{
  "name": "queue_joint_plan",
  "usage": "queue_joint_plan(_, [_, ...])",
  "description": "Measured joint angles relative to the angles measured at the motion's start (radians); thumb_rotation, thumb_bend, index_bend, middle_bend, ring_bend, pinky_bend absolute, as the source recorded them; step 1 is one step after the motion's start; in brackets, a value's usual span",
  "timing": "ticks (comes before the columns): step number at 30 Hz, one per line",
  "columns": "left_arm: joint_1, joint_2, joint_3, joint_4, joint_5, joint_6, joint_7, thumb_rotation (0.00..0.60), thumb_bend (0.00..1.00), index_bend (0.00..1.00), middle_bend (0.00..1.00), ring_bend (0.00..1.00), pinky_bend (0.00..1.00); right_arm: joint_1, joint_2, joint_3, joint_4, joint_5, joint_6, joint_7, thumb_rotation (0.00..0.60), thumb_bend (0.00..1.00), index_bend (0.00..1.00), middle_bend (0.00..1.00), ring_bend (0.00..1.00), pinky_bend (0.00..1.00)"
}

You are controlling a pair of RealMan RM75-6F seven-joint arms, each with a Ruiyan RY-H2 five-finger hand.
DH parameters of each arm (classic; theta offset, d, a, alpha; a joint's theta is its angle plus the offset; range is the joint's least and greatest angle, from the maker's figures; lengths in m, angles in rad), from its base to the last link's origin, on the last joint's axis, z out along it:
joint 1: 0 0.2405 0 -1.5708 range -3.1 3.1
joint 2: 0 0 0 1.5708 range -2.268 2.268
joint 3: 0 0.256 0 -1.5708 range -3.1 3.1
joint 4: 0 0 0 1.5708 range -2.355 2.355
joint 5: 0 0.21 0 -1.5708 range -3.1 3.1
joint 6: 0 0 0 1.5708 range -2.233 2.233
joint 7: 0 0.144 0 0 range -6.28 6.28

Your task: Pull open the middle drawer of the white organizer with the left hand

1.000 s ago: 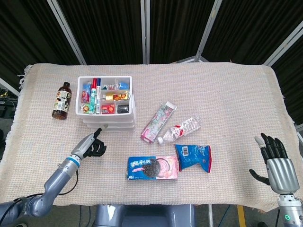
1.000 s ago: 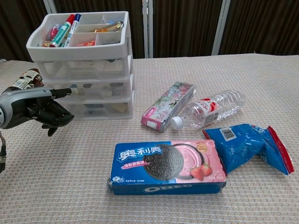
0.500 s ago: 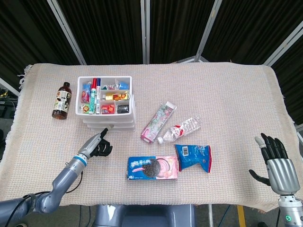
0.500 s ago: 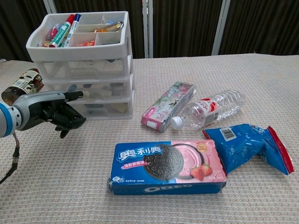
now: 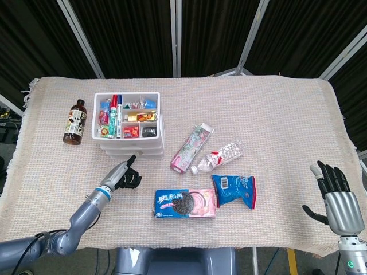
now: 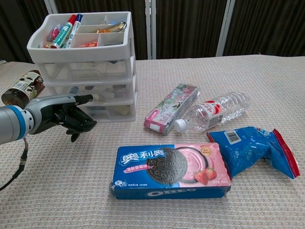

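Head view: the left hand [image 5: 122,176] lies just in front of the white organizer [image 5: 128,127], 1 finger extended, the rest curled on nothing; the right hand [image 5: 334,195] waits well apart, fingers spread and empty. Chest view: the extended fingertip [image 6: 87,98] sits at the middle drawer [image 6: 97,92], contact unclear. The drawer looks like light, rigid, smooth plastic; hook its front lip, since the organizer may slide.
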Motion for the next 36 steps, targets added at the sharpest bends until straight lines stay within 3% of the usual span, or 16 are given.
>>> queue_joint_plan(15, [0.012,-0.032,-0.025,0.049,0.041,-0.038,-0.113,0.6,0.58,0.17,0.79,0.82,0.65,0.002,-0.002,0.0,-0.001,0.003,-0.007,-0.003,0.6,0.06,0.0,0.0,0.0,0.0])
queue_joint_plan(36, [0.078,0.005,0.03,-0.004,0.175,-0.011,-0.179,0.6,0.58,0.17,0.79,0.82,0.65,0.0,-0.002,-0.002,-0.006,0.002,-0.006,-0.01,0.6,0.06,0.0,0.0,0.0,0.0])
